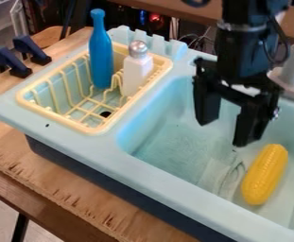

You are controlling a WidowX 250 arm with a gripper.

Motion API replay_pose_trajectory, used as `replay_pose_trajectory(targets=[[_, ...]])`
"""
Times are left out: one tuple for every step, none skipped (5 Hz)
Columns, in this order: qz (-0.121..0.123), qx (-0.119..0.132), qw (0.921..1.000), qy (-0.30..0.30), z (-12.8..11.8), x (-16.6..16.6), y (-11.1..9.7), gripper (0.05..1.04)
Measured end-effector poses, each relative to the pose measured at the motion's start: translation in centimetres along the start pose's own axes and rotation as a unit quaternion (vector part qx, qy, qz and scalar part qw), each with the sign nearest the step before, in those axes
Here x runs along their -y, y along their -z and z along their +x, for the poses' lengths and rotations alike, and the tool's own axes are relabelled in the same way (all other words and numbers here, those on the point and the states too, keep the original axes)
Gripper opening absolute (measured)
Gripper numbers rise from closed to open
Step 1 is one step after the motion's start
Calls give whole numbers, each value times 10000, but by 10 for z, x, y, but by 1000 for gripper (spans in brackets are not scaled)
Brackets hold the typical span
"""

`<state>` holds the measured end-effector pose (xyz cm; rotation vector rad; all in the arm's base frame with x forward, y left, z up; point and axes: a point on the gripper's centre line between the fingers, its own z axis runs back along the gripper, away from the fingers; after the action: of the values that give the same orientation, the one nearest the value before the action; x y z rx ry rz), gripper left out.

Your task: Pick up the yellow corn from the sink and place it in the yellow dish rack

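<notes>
I see my arm (pixel 245 54) at the upper right of the frame: black, thick and rounded, with a greyish metallic band (pixel 240 27) and a thin dark cable (pixel 287 45) looping beside it. My jaws are black, angular and blocky, with small silvery hardware (pixel 276 112) at the frame's right.

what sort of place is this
Probably a robotics lab or workshop with a toy kitchen set up: a toy sink on a wooden table, a yellow dish rack and toy corn in it, and a black robot arm with its hand above the basin.
</notes>
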<state>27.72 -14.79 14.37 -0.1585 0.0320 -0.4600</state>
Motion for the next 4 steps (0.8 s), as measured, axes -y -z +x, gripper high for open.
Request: replay_pose_trajectory(targets=[[-43,280,9995,101,16,7,12,1002],[-141,472,9987,101,23,12,17,1002],[-251,384,9989,105,18,24,23,1002],[-210,218,9995,-44,11,32,32,1002]])
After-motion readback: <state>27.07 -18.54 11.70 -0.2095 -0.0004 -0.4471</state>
